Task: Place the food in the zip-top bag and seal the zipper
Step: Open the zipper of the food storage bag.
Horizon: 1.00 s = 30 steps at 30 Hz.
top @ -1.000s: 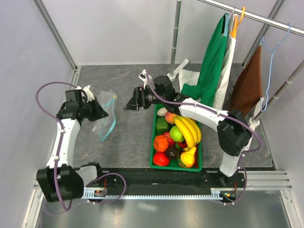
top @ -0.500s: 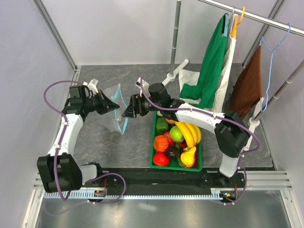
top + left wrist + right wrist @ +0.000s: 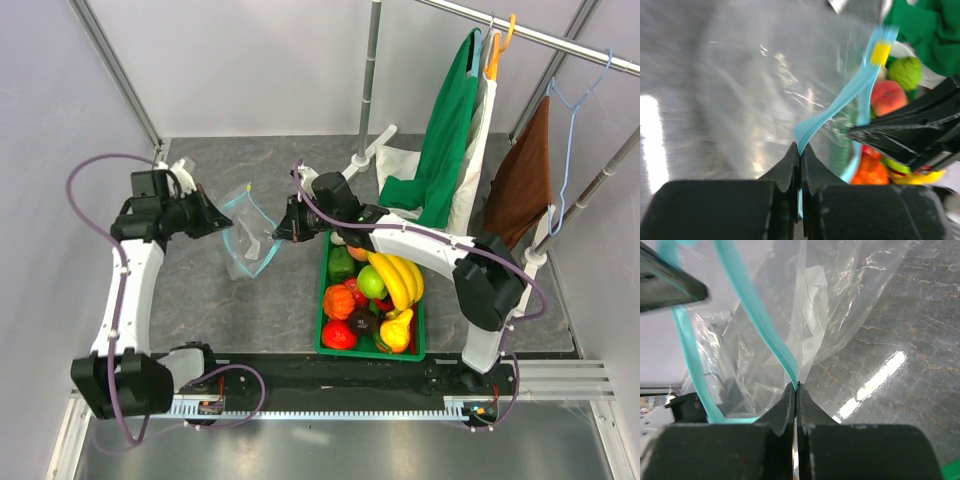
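The clear zip-top bag (image 3: 247, 243) hangs above the table between both arms, its mouth spread. My left gripper (image 3: 226, 223) is shut on the light-blue zipper (image 3: 840, 102) at the bag's left lip; in its wrist view the strip runs out from between the pads. My right gripper (image 3: 279, 235) is shut on the zipper (image 3: 757, 315) at the opposite lip, pinching strip and film together. The food (image 3: 372, 290), a banana bunch, green apple, orange and red pieces, lies in the green crate (image 3: 322, 300) right of the bag.
A clothes rack stands at the back right with a green garment (image 3: 447, 130), a brown cloth (image 3: 524, 180) and a blue hanger (image 3: 572, 150). A metal pole (image 3: 371, 80) rises behind the crate. Grey walls enclose the table left and back.
My right gripper closed on the bag's right lip. My left gripper rose, lifting the bag's left lip.
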Tool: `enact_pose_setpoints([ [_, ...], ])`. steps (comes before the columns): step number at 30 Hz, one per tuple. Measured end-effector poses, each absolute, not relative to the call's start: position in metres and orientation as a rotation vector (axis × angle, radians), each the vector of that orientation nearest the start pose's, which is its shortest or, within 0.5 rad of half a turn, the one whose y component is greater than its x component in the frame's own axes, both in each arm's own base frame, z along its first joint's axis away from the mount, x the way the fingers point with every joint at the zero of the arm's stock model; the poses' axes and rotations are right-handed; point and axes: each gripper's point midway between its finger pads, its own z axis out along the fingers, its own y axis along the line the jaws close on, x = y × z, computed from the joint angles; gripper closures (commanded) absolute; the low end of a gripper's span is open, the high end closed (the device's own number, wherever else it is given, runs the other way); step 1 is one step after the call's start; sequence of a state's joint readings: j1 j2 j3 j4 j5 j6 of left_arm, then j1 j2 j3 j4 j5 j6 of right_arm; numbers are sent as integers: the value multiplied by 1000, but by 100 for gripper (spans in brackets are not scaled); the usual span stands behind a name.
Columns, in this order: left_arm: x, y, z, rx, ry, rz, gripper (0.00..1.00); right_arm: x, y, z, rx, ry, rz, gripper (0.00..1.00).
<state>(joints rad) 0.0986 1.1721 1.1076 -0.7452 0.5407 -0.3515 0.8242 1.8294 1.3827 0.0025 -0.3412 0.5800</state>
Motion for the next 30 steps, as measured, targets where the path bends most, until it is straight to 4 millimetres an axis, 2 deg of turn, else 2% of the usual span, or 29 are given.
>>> enact_pose_setpoints([
  [2,292,-56,240,-208,2312,-600,98,296,438,197,-497,2156,1195,100],
  [3,290,-46,258,-167,2285,-509,98,292,434,207,-489,2154,1207,100],
  [6,283,-27,294,-65,2226,-330,98,282,427,235,-471,2128,1248,100],
  [8,274,-18,309,7,2217,-237,98,273,423,255,-482,2100,1290,100],
  [10,264,-12,311,70,2248,-175,98,263,419,268,-506,2080,1323,100],
  [13,253,-9,298,135,2341,-146,98,253,416,266,-537,2100,1353,100],
  [16,246,-15,273,182,2431,-189,98,249,410,241,-581,2160,1326,100],
  [19,236,-31,240,221,2520,-303,98,250,405,207,-634,2241,1264,97],
  [21,227,-45,215,229,2576,-418,98,255,401,185,-658,2289,1216,84],
  [23,225,-53,201,215,2603,-488,97,260,397,166,-678,2334,1164,70],
  [24,225,-58,195,198,2617,-526,98,263,395,161,-680,2348,1142,57],
  [25,225,-61,190,180,2626,-554,98,266,394,157,-691,2353,1121,54],
  [26,228,-64,187,154,2632,-577,98,269,392,156,-698,2357,1099,51],
  [27,232,-66,185,129,2630,-589,98,271,391,157,-704,2353,1084,43],
  [30,245,-71,187,70,2597,-617,98,284,388,172,-730,2303,1038,34],
])
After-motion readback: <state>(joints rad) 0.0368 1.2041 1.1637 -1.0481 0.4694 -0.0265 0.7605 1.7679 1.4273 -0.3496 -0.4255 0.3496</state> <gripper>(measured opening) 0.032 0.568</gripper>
